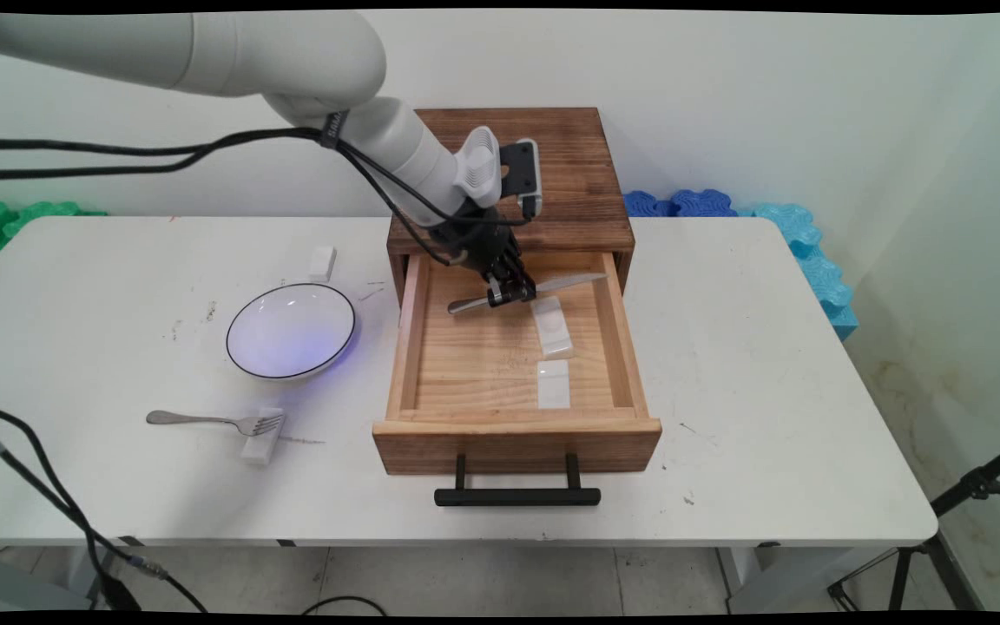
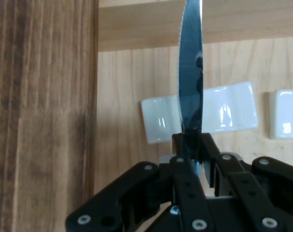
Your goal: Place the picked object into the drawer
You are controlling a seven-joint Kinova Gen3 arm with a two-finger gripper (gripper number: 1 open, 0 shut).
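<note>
My black gripper (image 1: 510, 293) is shut on a metal knife (image 1: 528, 292), held level above the open wooden drawer (image 1: 404, 347). In the hand view the knife's serrated blade (image 2: 191, 82) runs straight up from the closed fingers (image 2: 187, 159), and the gripper (image 2: 192, 154) hangs over a white rest (image 2: 224, 113). That white rest (image 1: 552, 328) lies on the drawer floor just under the blade, and a second white rest (image 1: 553, 383) lies nearer the drawer front. The knife's handle end sticks out to the left of the fingers.
The drawer belongs to a dark wooden cabinet (image 1: 569, 174) and has a black handle (image 1: 517, 496). Left of it stand a white bowl with a dark rim (image 1: 291, 331), a fork (image 1: 213, 422) propped on a white rest (image 1: 260, 446), and another white rest (image 1: 321, 263).
</note>
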